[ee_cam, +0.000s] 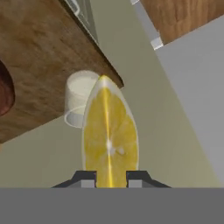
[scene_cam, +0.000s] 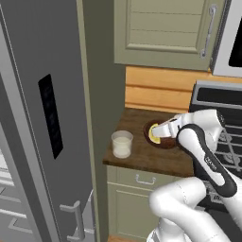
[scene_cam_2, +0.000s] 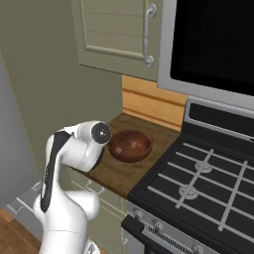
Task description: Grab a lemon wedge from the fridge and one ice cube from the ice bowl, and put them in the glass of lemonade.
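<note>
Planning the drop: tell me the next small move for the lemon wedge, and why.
Probably carry the lemon wedge sideways until it hangs over the glass of lemonade, before opening. The pincer is shut on the wedge, and in the left base view it hovers by the brown bowl, beside the glass rather than above it.

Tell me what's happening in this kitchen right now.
The robot arm's gripper is shut on a lemon wedge, carrying it above the wooden counter. The glass of lemonade stands near the counter's edge beside the fridge, a little ahead of the wedge, with a brown bowl close by. The wedge is not yet in the glass.
</note>
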### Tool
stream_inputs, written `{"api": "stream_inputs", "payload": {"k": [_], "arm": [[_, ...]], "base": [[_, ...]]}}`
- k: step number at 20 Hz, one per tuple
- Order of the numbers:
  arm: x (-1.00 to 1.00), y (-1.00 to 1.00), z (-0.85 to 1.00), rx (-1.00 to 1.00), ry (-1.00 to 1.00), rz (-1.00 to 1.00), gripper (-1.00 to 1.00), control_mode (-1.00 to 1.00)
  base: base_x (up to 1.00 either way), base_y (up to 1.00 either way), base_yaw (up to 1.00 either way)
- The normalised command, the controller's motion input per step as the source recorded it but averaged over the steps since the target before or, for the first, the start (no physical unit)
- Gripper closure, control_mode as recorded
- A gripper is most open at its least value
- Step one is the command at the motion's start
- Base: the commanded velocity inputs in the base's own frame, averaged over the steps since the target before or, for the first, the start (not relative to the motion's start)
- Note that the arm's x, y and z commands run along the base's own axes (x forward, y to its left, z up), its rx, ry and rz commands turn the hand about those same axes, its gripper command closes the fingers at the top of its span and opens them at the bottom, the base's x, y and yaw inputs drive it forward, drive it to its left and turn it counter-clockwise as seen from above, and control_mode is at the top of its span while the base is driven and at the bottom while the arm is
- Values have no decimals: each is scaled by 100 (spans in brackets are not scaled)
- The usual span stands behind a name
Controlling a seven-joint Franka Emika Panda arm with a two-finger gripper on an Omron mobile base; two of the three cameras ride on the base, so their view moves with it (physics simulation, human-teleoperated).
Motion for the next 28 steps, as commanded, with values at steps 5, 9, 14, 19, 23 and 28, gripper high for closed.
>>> {"api": "stream_inputs", "payload": {"k": [5, 9, 14, 19, 23, 28], "arm": [[54, 24, -1, 0, 0, 21, 100, -100], [36, 15, -4, 0, -1, 18, 100, -100], [22, 12, -10, -4, -8, 6, 100, -100], [22, 3, -23, -7, -16, 0, 100, -100], [31, 3, -36, -8, -21, 0, 100, -100], [37, 0, -43, -6, -19, 0, 100, -100]], "base": [[0, 0, 0], [0, 0, 0], [0, 0, 0], [0, 0, 0], [0, 0, 0], [0, 0, 0]]}}
